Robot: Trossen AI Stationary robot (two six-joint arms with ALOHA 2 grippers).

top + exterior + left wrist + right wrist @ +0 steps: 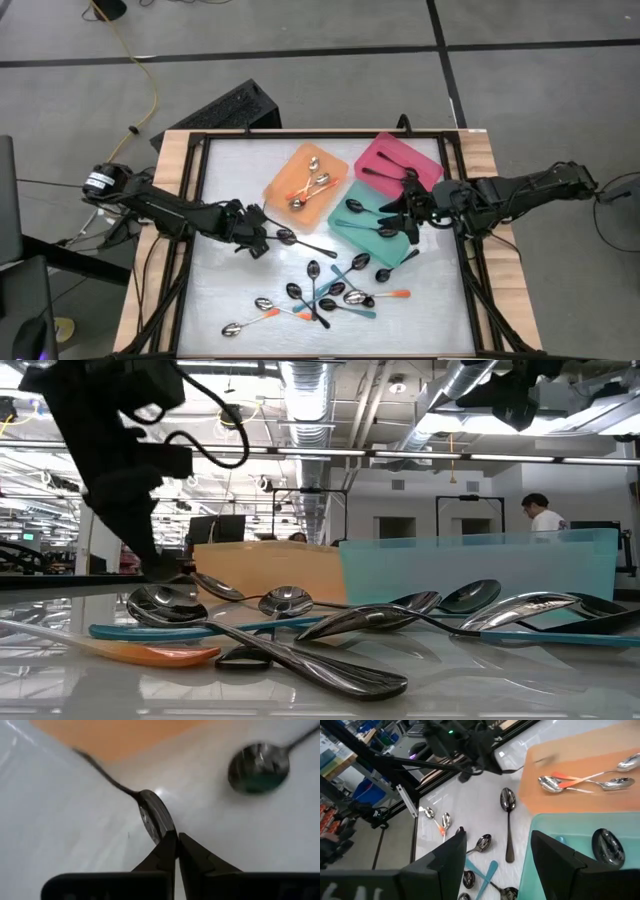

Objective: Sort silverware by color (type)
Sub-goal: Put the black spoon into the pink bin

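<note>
My left gripper (266,236) is pinched tight on the bowl edge of an all-black spoon (300,241), low on the table (215,290) just beside the orange tray (280,182); the wrist view shows the fingertips (167,847) meeting at the bowl's rim, the handle running away toward the tray. My right gripper (408,222) hangs over the teal tray (392,250) with its jaws spread wide and nothing between them. The orange tray carries a few metal spoons with orange handles (312,185), the teal tray holds dark-bowled spoons (352,207), and the pink tray (385,153) has black ones. The remaining pile of mixed spoons (325,295) lies scattered near the table's front edge, some overlapping.
</note>
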